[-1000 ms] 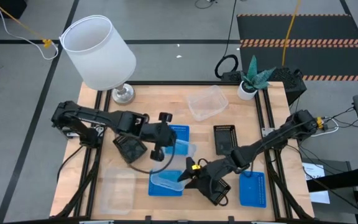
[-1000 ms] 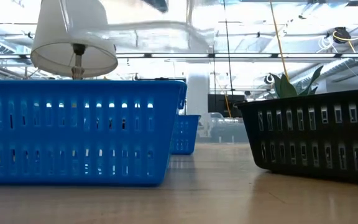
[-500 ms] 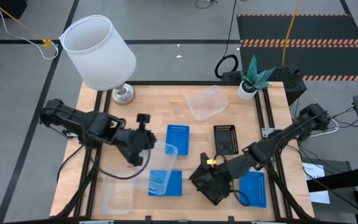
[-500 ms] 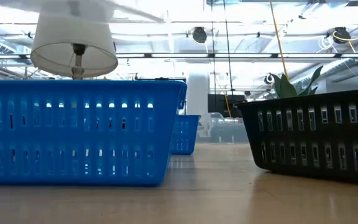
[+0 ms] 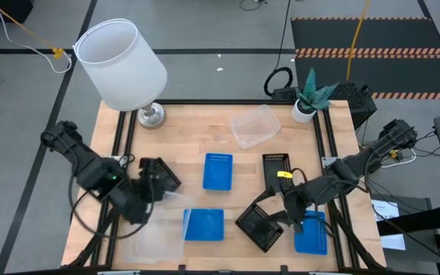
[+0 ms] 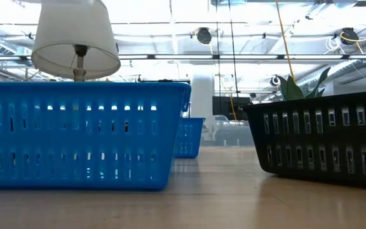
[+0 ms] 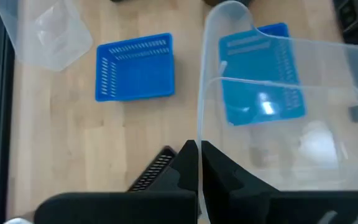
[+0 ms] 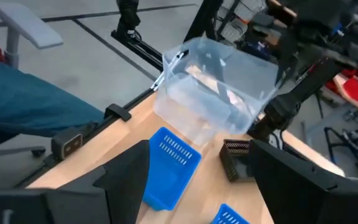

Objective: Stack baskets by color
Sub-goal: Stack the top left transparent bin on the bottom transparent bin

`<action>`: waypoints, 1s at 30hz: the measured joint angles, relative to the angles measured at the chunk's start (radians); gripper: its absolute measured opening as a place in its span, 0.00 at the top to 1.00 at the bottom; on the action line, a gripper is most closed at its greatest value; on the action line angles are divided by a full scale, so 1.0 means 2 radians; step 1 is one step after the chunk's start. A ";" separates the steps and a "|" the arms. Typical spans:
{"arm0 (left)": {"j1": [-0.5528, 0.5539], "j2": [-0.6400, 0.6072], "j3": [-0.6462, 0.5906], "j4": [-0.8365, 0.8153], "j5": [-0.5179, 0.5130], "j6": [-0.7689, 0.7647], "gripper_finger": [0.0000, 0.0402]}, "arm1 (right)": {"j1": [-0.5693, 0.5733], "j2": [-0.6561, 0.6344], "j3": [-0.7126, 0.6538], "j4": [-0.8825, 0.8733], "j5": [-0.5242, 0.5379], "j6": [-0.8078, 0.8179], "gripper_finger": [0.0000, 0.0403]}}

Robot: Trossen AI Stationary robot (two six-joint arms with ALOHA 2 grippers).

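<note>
Wooden tabletop [image 5: 182,130] is filling my overhead view, with a white lamp [image 5: 121,65] at its far left corner and a small potted plant [image 5: 308,98] at the far right. I am seeing the left gripper [image 5: 145,200] near the front left, pinched tight on the rim of a clear basket [image 5: 165,205] that it is holding above another clear basket [image 5: 155,241] lying on the table. A third clear basket [image 5: 254,126] is resting toward the back. Blue baskets are sitting at the centre [image 5: 218,171], front centre [image 5: 204,224] and front right [image 5: 310,232]. The right gripper [image 5: 290,216] is hovering with its fingers spread wide and nothing between them, between a tilted black basket [image 5: 260,227] and the front-right blue one; another black basket [image 5: 277,169] is lying behind it.

From table height I am looking at a blue basket wall [image 6: 81,133] close on one side and a black one [image 6: 319,146] on the other.

Through the left wrist camera, the closed fingers [image 7: 194,165] are gripping the clear basket's wall [image 7: 278,124], with two blue baskets below.

Through the right wrist camera, the wide-apart fingers [image 8: 126,180] are framing the raised clear basket [image 8: 219,87].
</note>
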 joint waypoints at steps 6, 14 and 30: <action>-0.066 0.000 0.000 -0.041 -0.039 -0.087 1.00 | 0.000 -0.007 0.000 -0.010 0.000 0.010 0.34; -0.140 -0.006 -0.001 -0.061 -0.064 -0.178 1.00 | 0.000 -0.006 0.000 -0.010 0.000 0.010 0.34; -0.238 -0.013 -0.027 -0.091 -0.127 -0.289 1.00 | 0.000 -0.006 0.000 -0.010 -0.003 0.089 0.34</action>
